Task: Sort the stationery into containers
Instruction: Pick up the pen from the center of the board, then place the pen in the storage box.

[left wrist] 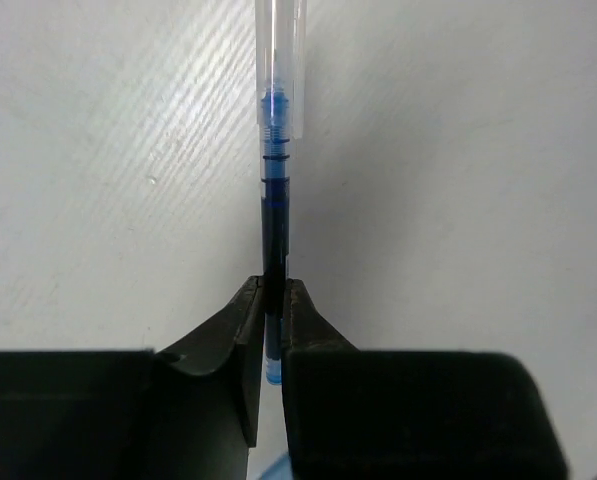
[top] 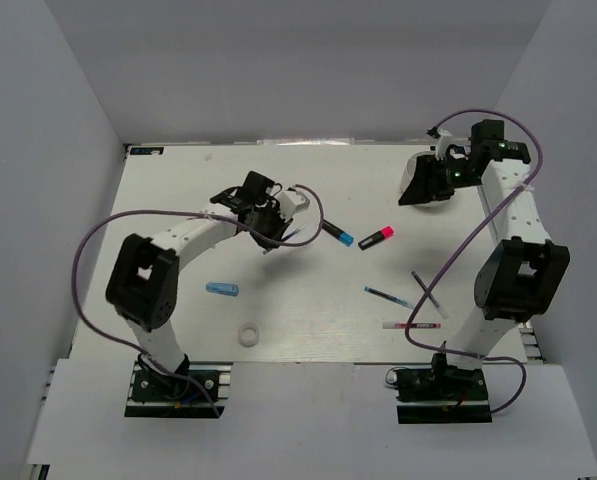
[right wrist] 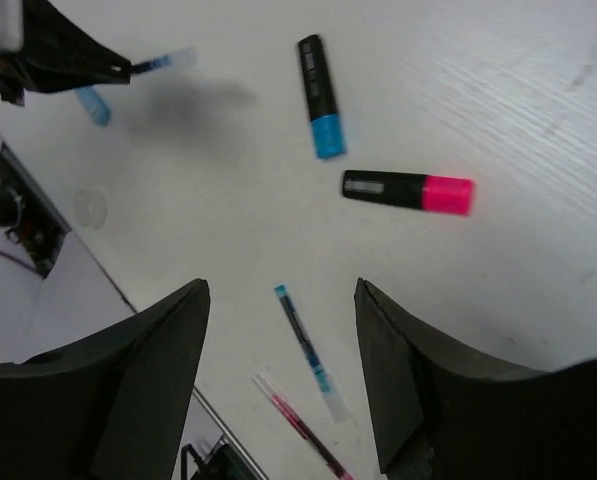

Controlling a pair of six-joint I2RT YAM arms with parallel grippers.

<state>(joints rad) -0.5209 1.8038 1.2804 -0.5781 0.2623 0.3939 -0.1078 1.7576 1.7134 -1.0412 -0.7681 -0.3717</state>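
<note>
The light-blue tube (top: 222, 289) lies on the white desk (top: 178, 190) at about 8 o'clock from the desk's middle, with the white tape ring (top: 247, 335) near it at its 5 o'clock; at 1 to 2 o'clock from the tube the left hand (top: 278, 235) is pinched tight on a dark-blue pen (left wrist: 276, 190), gripping its ink end while the clear end points away, and the pen's shadow falls apart from it on the desk; the blue-capped marker (top: 338, 234) lies just at 3 o'clock of that hand, and the pink-capped marker (top: 377, 238) sits near it, again at 3 o'clock, the two not touching; at 6 o'clock from the pink one rests a blue pen (top: 388, 295), then a thin dark pen (top: 428, 293) lying aslant, then the red pen (top: 411, 325) nearest the front edge; at the desk's 1 o'clock corner the right hand (top: 428, 180) hangs over the round white dish (top: 414, 166), mostly hiding it, its jaws spread wide with nothing between them.
</note>
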